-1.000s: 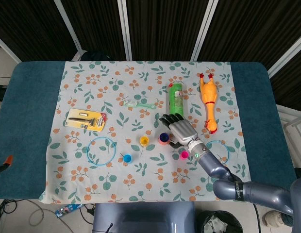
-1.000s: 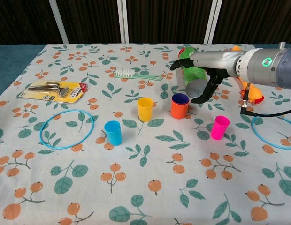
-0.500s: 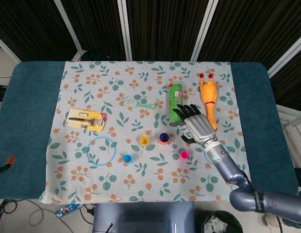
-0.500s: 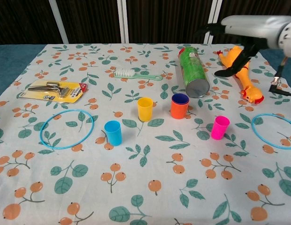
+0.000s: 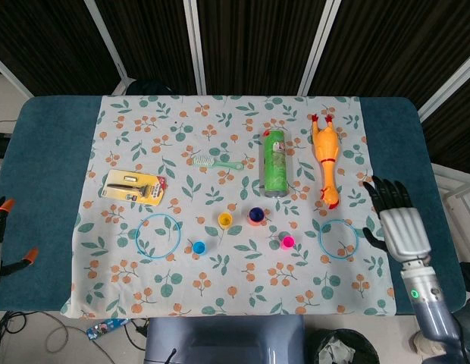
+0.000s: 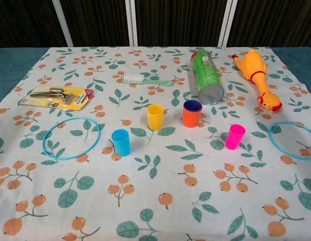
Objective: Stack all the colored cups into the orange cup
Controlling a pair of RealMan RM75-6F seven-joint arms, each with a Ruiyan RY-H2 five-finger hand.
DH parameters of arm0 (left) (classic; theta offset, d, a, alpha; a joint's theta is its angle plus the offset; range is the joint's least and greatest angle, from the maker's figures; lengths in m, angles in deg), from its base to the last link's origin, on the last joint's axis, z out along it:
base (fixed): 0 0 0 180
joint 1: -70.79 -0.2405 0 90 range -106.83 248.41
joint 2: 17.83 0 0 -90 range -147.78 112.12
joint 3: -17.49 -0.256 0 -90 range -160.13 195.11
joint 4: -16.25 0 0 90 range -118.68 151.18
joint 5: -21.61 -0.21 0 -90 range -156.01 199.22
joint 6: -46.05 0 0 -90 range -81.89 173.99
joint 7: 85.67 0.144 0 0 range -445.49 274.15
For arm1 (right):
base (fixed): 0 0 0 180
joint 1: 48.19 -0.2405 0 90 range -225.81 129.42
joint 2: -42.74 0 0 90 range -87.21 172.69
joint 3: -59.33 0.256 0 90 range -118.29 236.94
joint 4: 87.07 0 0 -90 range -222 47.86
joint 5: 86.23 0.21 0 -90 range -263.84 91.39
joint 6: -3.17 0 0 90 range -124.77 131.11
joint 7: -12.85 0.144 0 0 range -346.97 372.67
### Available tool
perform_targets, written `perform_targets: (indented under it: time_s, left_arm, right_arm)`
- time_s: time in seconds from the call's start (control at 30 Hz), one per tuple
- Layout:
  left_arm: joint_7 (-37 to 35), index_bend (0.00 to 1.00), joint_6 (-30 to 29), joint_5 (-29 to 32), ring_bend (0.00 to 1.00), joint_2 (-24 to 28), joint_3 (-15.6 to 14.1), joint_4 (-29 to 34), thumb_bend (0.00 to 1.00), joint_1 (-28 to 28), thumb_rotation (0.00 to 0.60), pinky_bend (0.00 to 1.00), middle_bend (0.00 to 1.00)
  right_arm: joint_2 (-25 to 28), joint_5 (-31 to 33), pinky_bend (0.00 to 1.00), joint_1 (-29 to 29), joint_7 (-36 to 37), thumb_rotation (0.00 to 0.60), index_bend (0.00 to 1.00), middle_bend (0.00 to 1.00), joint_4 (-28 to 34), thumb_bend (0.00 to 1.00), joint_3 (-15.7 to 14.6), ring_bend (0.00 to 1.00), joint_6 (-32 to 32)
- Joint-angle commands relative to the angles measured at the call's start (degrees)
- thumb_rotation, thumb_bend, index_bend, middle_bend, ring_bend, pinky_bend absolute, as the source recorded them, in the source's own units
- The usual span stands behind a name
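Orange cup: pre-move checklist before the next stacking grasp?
1. Orange cup upright, with a purple cup already nested inside: ok.
2. Yellow cup, blue cup and pink cup upright, apart from each other, not yet stacked: ok.
3. Right hand holding nothing, fingers spread, off the cloth's right edge: ok.
4. Left hand in view: ok, only the head view shows it.
5. Space around the orange cup: cannot tell for sure; the green can lies close behind it.
6. Blue ring lies right of the pink cup, apart from it: ok.
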Motion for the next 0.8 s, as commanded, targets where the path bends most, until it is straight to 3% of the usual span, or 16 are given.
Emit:
perform_targets:
  time_s: [0.03,0.2,0.4,0.6,0.8]
  left_arm:
    - [-1.17,0.11,2.82,-2.16,0.0,1.22,-0.3,0.13,0.17,2.18,0.6,0.0,0.0]
    - [-2.83,0.14,10.42,-7.07,0.0,3.52,0.89,1.06,0.17,9.45,0.6,0.0,0.0]
    - [-3.51,0.2,23.59,-7.0,0.0,4.07,3.82,3.49,0.17,20.22,0.6,0.0,0.0]
    - [0.52,0.22,35.28,-2.25,0.0,-0.99,6.42,3.18,0.17,30.32,0.6,0.0,0.0]
    - [4.7,0.24,40.39,3.75,0.0,-7.36,7.87,1.74,0.17,36.52,0.6,0.0,0.0]
  right_arm:
    - [-3.03,-4.33,0.05,6.64,1.31,0.6,0.04,0.0,-3.7,0.37,-3.69,0.0,6.6]
    - [-5.77,-7.42,0.05,10.46,3.25,0.6,0.04,0.0,-6.5,0.37,-4.83,0.0,10.13]
    - [-7.17,-9.26,0.05,11.61,2.95,0.6,0.04,0.0,-8.06,0.37,-3.93,0.0,10.79]
    - [-7.52,-9.5,0.05,12.16,3.32,0.6,0.04,0.0,-8.74,0.37,-2.93,0.0,9.56]
    - [-7.68,-9.44,0.05,12.51,3.74,0.6,0.04,0.0,-9.06,0.37,-2.15,0.0,8.26]
